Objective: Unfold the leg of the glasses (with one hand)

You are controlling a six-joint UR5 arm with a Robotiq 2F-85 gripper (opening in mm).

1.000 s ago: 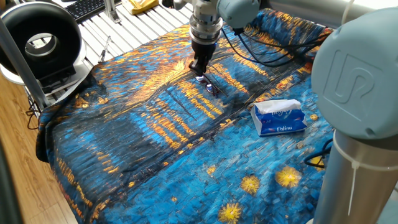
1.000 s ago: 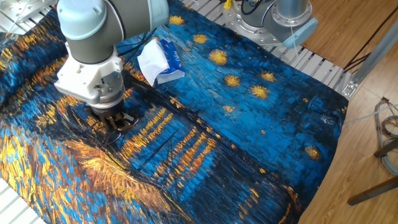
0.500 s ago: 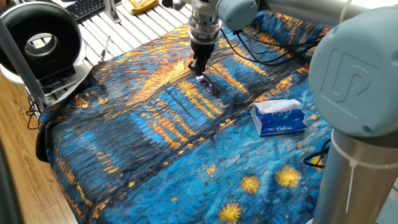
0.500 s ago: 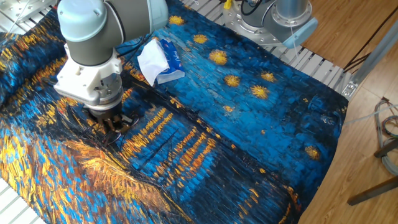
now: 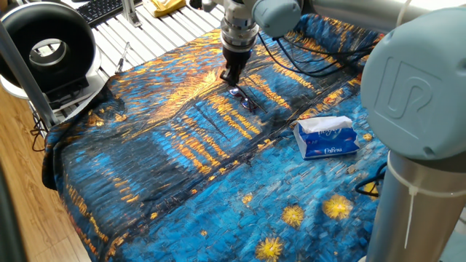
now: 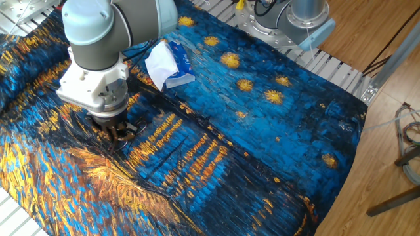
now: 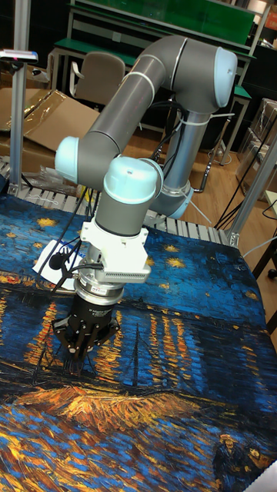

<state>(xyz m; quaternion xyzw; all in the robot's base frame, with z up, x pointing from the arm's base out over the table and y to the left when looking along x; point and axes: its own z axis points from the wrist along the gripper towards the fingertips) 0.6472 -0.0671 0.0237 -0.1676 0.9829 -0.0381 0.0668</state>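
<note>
The glasses (image 5: 245, 99) are a small dark wire frame lying on the painted cloth in the middle of the table. My gripper (image 5: 231, 78) points straight down at their far-left end, with its fingertips on the cloth. The fingers stand close together and seem to pinch one thin leg of the glasses. In the other fixed view the gripper (image 6: 118, 135) covers most of the glasses (image 6: 130, 126); only a bit of frame shows beside the fingers. The tall fixed view shows the gripper (image 7: 78, 350) from the front, narrowed to its tips, and I cannot make out the glasses there.
A blue-white tissue pack (image 5: 327, 137) lies on the cloth to the right of the glasses, also seen as the tissue pack (image 6: 168, 63) behind the arm. Black cables (image 5: 313, 67) trail over the cloth behind the gripper. A black ring fan (image 5: 48, 48) stands at the left corner.
The gripper has hardly moved, staying low on the cloth, and the glasses lie where they were.
</note>
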